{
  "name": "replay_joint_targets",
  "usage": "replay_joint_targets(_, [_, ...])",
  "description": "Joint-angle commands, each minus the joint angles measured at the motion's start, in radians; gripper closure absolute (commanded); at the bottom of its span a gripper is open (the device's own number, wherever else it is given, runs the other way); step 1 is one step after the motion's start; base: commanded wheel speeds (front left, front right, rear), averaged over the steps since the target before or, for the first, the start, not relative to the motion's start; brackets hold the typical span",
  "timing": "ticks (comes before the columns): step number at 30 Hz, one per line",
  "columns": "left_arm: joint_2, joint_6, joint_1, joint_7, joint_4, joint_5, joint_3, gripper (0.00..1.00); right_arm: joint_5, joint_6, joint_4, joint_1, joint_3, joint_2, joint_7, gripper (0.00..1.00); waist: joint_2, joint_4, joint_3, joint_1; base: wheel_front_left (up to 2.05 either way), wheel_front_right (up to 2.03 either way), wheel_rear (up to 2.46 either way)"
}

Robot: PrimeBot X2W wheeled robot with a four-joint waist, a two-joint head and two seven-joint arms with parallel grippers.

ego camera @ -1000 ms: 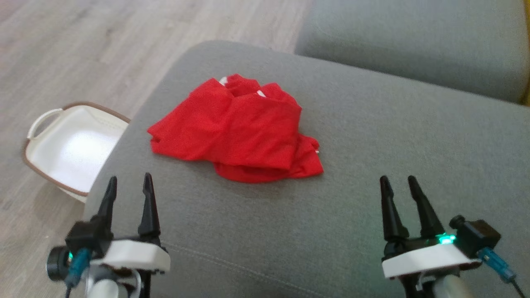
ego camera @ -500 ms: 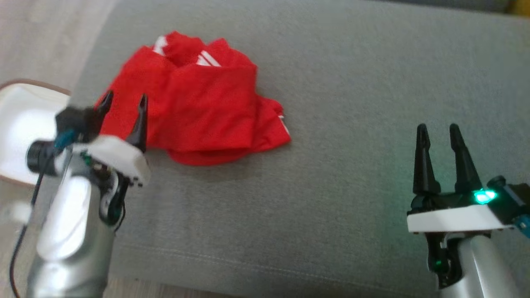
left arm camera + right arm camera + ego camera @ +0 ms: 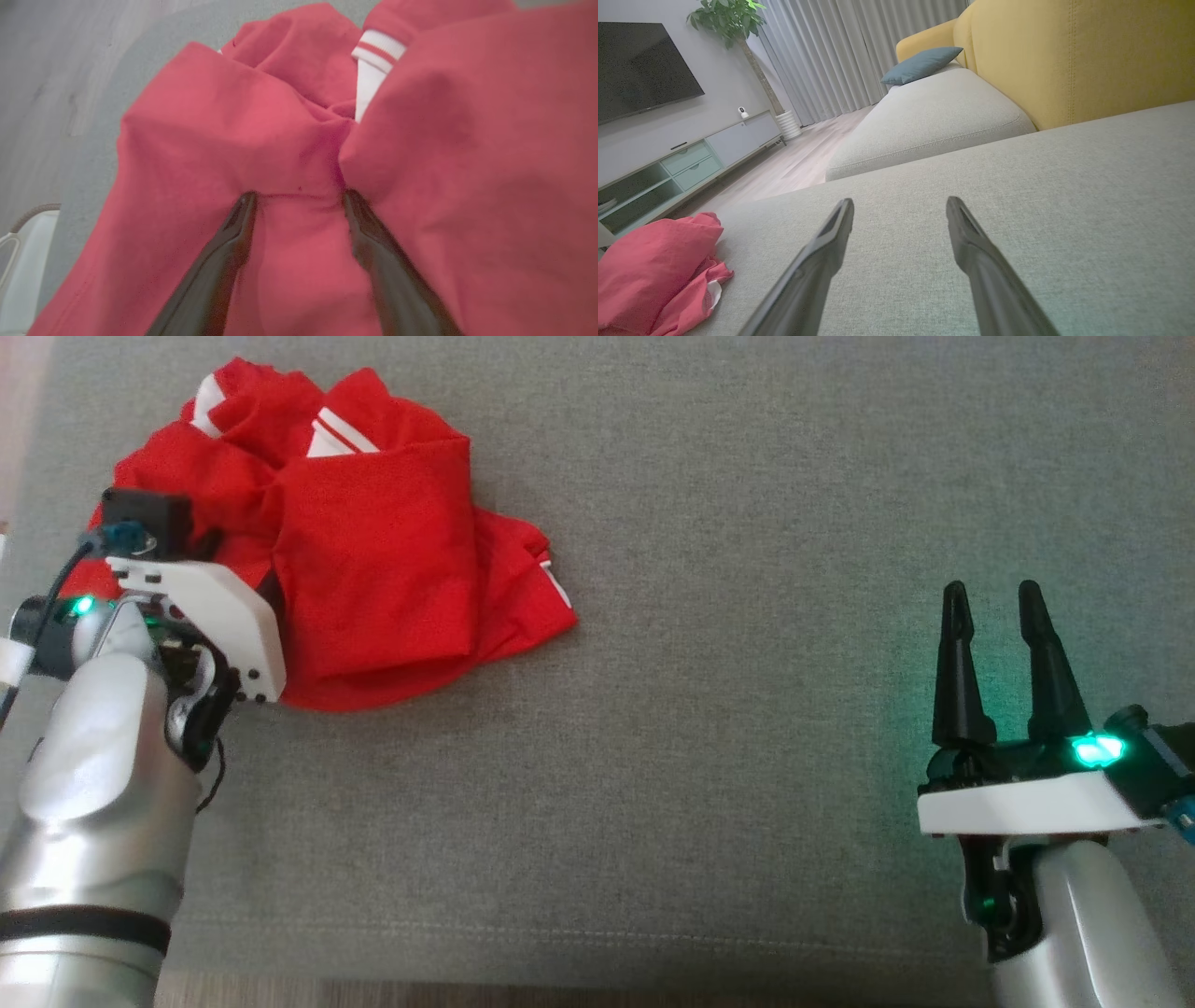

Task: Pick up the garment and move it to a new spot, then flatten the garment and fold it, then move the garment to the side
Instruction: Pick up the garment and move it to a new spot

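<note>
The garment (image 3: 373, 569), a red top with white striped trim, lies crumpled in loose folds at the far left of the cushion (image 3: 747, 756). The left gripper (image 3: 299, 198) is down on it, on the side nearest the cushion's left edge. Its fingers are spread wide, tips dug into the cloth with a ridge between them, nothing pinched yet. The right gripper (image 3: 990, 593) hovers over the cushion's bare right side, fingers likewise apart. The fabric looks light, thin and limp, so it should drape and bunch; pinching a thick fold or hem seems safest.
</note>
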Motion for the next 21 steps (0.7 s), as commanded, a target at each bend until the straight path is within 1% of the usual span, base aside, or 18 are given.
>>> replay_joint_targets(1, [0.049,-0.003,-0.042,0.005,-0.007,-0.021,0.020,0.00,0.000,0.008,-0.036,-0.032,0.024,-0.006,-0.011,0.00,0.0000,-0.007,0.012,-0.0002,0.00,0.00,0.00])
replay_joint_targets(2, [0.045,-0.003,-0.048,0.008,0.006,-0.037,0.009,0.02,-0.001,0.008,-0.036,-0.033,0.022,-0.006,-0.011,0.00,0.0000,-0.007,0.015,-0.0002,0.00,0.00,0.00])
replay_joint_targets(3, [0.043,-0.003,-0.054,0.012,0.019,-0.050,-0.004,0.59,-0.002,0.008,-0.036,-0.034,0.020,-0.006,-0.011,0.00,0.0000,-0.006,0.017,-0.0002,0.00,0.00,0.00])
replay_joint_targets(4, [0.045,-0.003,-0.059,0.012,0.027,-0.058,-0.024,1.00,-0.003,0.008,-0.035,-0.034,0.019,-0.006,-0.011,0.00,0.0000,-0.006,0.018,-0.0002,0.00,0.00,0.00])
replay_joint_targets(6, [0.051,-0.003,-0.070,-0.007,0.042,-0.077,-0.039,1.00,-0.004,0.008,-0.031,-0.035,0.020,-0.006,-0.011,0.00,0.0000,-0.005,0.013,-0.0002,0.00,0.00,0.00])
replay_joint_targets(10, [0.061,-0.002,-0.089,-0.092,0.056,-0.083,-0.034,1.00,0.000,0.008,-0.020,-0.029,0.024,-0.006,-0.011,0.00,0.0000,0.003,-0.020,-0.0002,0.00,0.00,0.00])
replay_joint_targets(16, [0.076,0.042,-0.080,-0.188,0.009,-0.063,-0.031,1.00,0.012,0.008,0.002,-0.006,0.034,-0.006,-0.011,0.00,0.0000,0.019,-0.104,-0.0002,0.00,0.00,0.00])
replay_joint_targets(19, [0.086,0.057,-0.063,-0.201,-0.037,-0.063,-0.027,1.00,0.024,0.008,0.009,0.007,0.040,-0.006,-0.011,0.00,0.0000,0.027,-0.143,-0.0002,0.00,0.00,0.00])
replay_joint_targets(21, [0.100,0.074,-0.042,-0.203,-0.096,-0.063,-0.022,1.00,0.034,0.008,0.013,0.021,0.049,-0.006,-0.011,0.00,0.0000,0.032,-0.175,-0.0002,0.00,0.00,0.00])
